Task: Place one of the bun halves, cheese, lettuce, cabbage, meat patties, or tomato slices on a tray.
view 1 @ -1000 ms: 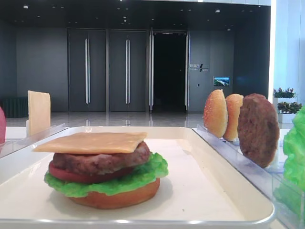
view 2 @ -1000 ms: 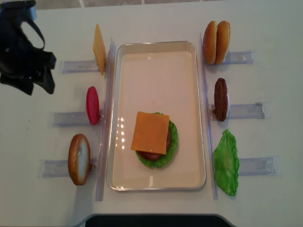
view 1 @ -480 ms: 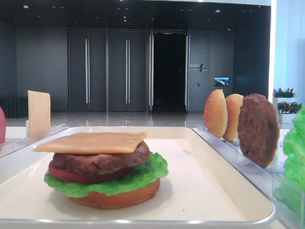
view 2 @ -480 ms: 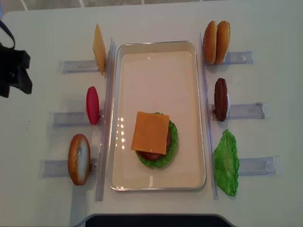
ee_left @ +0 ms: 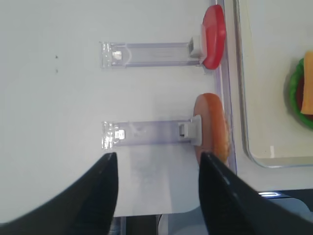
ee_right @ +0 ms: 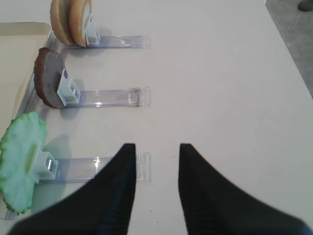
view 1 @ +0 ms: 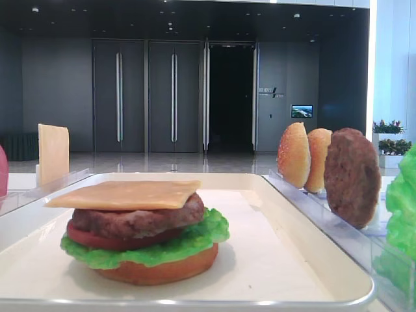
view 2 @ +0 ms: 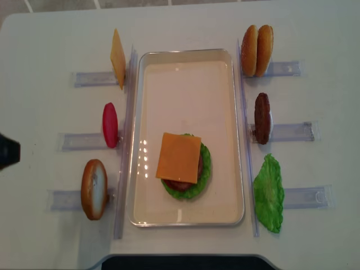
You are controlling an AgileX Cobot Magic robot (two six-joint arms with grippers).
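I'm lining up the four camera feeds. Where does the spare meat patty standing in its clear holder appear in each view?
Exterior high: meat patty upright at right, behind the tray rim.
Overhead realsense: patty edge-on, right of the tray, mid-height.
Right wrist: patty at left, above the right gripper.
Left wrist: not in it.
Shared landmark: the paired bun halves beside it.

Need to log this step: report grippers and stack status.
Left gripper open, empty, left of the bun half. Right gripper open, empty. Cheese tops the stack on the tray. Nothing in the way.
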